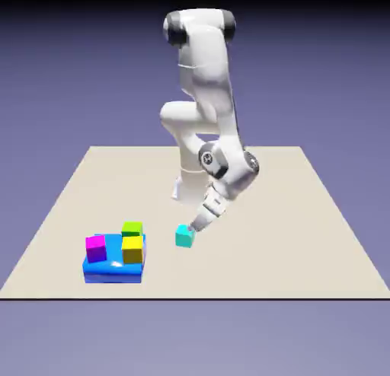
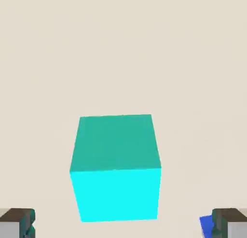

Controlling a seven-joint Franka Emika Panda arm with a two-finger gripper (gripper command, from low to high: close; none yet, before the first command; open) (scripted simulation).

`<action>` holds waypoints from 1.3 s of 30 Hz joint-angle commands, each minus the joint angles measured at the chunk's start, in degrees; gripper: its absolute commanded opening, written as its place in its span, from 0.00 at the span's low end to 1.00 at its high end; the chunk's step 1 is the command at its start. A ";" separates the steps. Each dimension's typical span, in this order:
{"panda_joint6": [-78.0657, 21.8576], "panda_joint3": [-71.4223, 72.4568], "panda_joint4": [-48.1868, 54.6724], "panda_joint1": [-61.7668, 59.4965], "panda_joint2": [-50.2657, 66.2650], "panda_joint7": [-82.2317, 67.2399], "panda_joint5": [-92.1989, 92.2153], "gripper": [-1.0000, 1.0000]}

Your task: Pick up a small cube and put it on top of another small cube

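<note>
Cyan cube [image 1: 183, 236] sat alone on the beige table [image 1: 305, 237], right at the tip of the pincer [image 1: 193, 227], which slanted down toward it from the white arm [image 1: 206, 100]. In the hand view the cube [image 2: 116, 167] filled the middle of the picture, lying ahead of and between the two grey fingertips [image 2: 17, 222], which stood far apart at the bottom corners, wider than the cube and touching neither of its sides. The pincer [image 2: 123, 225] was therefore wide open and had hold of nothing. Off to the far side of the cube from the pincer, well apart from both, lay a flat blue block [image 1: 113, 268] carrying a magenta cube [image 1: 96, 247], a green cube [image 1: 132, 230] and a yellow cube [image 1: 132, 250]. A sliver of blue [image 2: 206, 225] showed just beside one fingertip.
</note>
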 commanded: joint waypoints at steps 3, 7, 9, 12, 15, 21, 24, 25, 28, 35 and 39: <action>1.46 -3.13 1.08 -0.32 5.48 5.08 -7.47 0.50; 2.96 -6.33 2.19 -0.66 11.08 10.27 -15.11 0.50; 2.96 -6.33 2.19 -0.66 11.08 10.27 -15.11 0.00; 1.50 -3.20 1.11 -0.32 5.61 5.19 -7.64 0.00; 0.03 -0.07 0.03 0.01 0.13 0.12 -0.17 0.00; -0.59 0.65 4.73 4.80 -3.96 -2.77 0.98 0.00; 1.53 -4.65 9.92 6.77 -5.36 -10.24 -2.14 0.00; 2.29 -6.47 11.01 6.78 -5.53 -12.73 -3.02 0.00; 4.69 -12.03 13.12 5.65 -5.55 -20.21 -5.40 0.00; 10.29 -25.00 18.04 3.01 -5.59 -37.65 -10.94 0.00; 13.50 -32.34 20.15 0.87 -5.32 -47.44 -13.89 0.00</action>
